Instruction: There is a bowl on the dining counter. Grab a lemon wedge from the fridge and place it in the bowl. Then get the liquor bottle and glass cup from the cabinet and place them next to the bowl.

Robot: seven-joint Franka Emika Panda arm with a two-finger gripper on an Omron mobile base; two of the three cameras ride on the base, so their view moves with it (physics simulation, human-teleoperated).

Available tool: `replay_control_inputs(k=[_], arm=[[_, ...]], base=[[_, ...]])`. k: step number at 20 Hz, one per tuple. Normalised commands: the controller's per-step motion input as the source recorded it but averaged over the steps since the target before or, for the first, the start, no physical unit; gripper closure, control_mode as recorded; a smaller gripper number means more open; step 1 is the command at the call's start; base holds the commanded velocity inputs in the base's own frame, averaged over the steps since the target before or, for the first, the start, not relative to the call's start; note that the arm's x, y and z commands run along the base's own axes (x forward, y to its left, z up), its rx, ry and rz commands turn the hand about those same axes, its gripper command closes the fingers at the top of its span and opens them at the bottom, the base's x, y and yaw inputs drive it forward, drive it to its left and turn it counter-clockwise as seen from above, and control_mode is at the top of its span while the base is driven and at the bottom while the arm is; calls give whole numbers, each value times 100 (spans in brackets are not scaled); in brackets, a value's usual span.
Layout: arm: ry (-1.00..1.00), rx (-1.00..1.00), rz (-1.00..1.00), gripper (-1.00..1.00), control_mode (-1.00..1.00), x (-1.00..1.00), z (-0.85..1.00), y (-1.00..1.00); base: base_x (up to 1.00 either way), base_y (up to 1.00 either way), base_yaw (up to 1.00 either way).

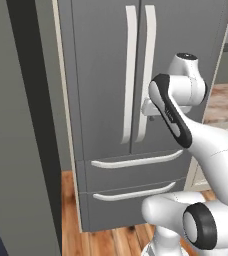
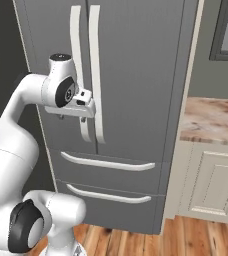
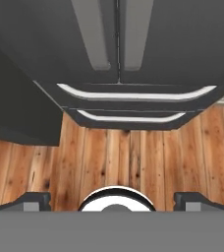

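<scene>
- You see the gripper point(image 3: 112, 199) with jaws wide apart, holding nothing.
- You find it close in front of the fridge point(image 1: 106, 60), beside the two long handles point(image 2: 86, 65); both doors are shut.

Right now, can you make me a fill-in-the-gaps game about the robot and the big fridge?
1. Both doors of the fridge are ____.
2. The tool is up beside the two long door ____.
3. Its jaws are wide ____, with nothing between them.
4. Below the doors are ____ drawers with curved handles.

Missing words: shut; handles; open; two
</scene>
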Motion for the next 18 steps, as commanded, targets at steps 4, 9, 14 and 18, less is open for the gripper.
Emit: replay_control_inputs(k=[4,9,14,18], arm=[[0,0,0,-100,100,0,0,0],[0,0,0,-100,-100,9,0,0],[-15,-1,0,-100,-100,27,2,-22],[-30,-6,0,-100,-100,30,25,-13]], base=[[-20,0,0],[2,0,0],[0,0,0],[0,0,0]])
